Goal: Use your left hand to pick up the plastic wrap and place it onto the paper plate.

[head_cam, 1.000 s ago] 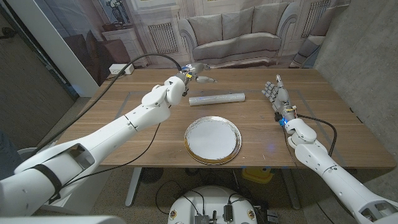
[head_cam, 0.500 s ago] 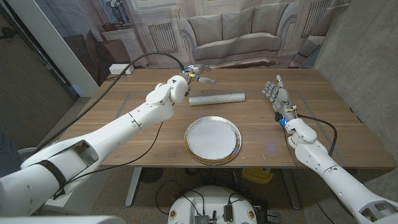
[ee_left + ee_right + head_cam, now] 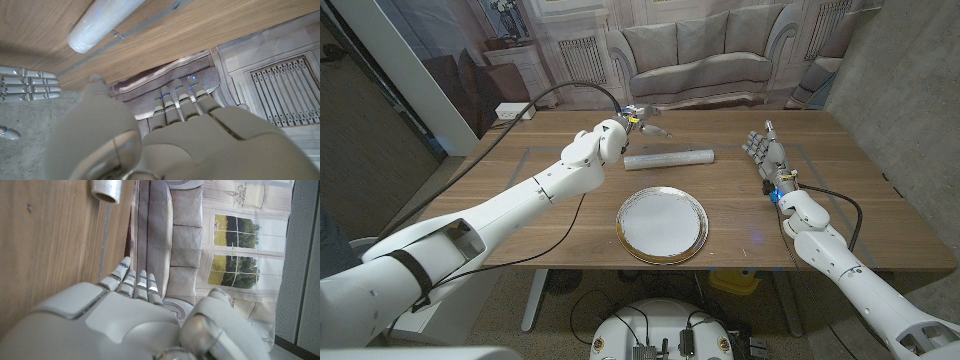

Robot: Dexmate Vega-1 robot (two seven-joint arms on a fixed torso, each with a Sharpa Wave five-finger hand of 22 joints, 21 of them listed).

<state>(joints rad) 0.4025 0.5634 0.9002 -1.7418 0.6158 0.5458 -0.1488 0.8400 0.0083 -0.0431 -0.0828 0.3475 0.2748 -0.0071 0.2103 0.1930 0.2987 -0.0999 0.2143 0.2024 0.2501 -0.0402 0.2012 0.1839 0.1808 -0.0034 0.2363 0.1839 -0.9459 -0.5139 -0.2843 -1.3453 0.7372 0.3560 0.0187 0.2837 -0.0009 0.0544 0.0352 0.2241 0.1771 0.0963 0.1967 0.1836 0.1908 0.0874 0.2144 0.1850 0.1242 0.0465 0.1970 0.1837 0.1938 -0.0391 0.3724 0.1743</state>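
No legible text, labels, brands or nos. anywhere; plastic wrap roll point(image 3: 670, 158) & paper plate point(image 3: 662, 224) carry none.

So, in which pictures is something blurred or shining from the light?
Left wrist view: the left hand close to the lens is soft, and the clear plastic wrap roll shines. Head view: sharp, with a faint sheen on the round paper plate.

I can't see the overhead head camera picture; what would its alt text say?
A robot's left hand hovers open by the far left end of a plastic wrap roll on a wooden table. A paper plate lies nearer; the right hand waits open at the right.
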